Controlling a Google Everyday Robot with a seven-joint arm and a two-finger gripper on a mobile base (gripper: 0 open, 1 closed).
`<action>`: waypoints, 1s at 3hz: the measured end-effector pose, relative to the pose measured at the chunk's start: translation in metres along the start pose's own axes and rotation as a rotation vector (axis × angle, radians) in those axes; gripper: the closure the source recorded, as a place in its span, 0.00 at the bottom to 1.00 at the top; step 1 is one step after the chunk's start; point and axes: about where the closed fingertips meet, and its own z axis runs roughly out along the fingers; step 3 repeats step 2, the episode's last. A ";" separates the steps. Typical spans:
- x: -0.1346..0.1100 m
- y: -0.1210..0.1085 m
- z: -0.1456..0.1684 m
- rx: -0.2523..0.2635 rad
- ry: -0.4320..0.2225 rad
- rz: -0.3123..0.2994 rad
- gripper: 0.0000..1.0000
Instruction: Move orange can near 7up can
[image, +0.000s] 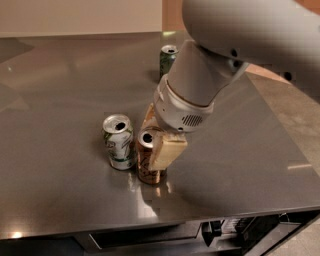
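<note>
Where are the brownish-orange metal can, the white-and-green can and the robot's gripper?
brownish-orange metal can (146, 170), camera view, lower side.
white-and-green can (119, 146), camera view, side.
gripper (153, 144), camera view, between fingers gripping orange can.

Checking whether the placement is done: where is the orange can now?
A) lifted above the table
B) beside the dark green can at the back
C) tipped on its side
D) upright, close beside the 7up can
D: the orange can stands upright on the table close beside the 7up can, the pincer around it; the dark green can is far behind.
</note>
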 end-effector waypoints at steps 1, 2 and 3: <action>-0.001 0.000 -0.001 0.003 0.001 -0.003 0.00; -0.001 0.000 -0.001 0.003 0.001 -0.003 0.00; -0.001 0.000 -0.001 0.003 0.001 -0.003 0.00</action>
